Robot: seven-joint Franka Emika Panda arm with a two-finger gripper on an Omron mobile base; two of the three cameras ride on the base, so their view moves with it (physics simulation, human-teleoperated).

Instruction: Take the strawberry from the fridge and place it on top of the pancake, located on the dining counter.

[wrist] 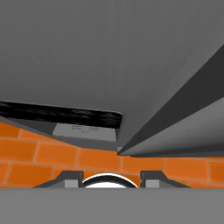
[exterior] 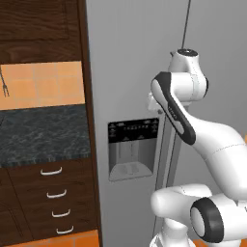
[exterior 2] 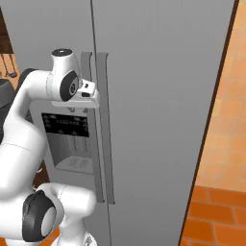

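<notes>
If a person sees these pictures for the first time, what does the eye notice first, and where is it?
The tall grey fridge fills the middle, doors closed, with its black dispenser panel on the left door. The white arm reaches up to the door handles, with the gripper right at them. To the left stand dark wood drawers under a dark counter.

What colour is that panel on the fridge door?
Black, on the grey fridge; the dispenser panel shows best in the left base view.

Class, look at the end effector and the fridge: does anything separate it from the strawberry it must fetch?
Yes. Both fridge doors are closed, so no strawberry is visible. The end effector, jaws shut, sits at the door handles.
</notes>
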